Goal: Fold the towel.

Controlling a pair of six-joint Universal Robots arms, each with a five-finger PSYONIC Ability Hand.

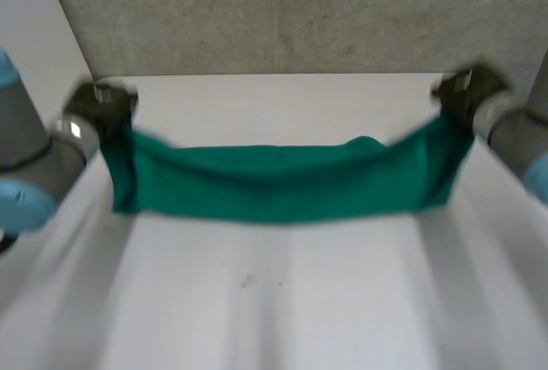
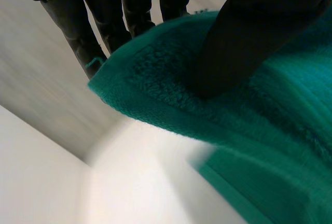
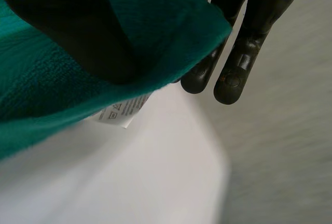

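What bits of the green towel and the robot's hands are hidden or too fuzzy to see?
1. Head view: the left hand and right hand at the towel's top corners are blurred.
2. Left wrist view: the towel's edge covers the tips of the fingers behind it.
3. Right wrist view: the white label's print is too small to read, and the towel covers part of it.
4. Head view: whether the towel's lower edge touches the table is unclear.

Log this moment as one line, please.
left hand: pinches towel corner | right hand: pinches other corner | towel: strung between hands, middle sagging
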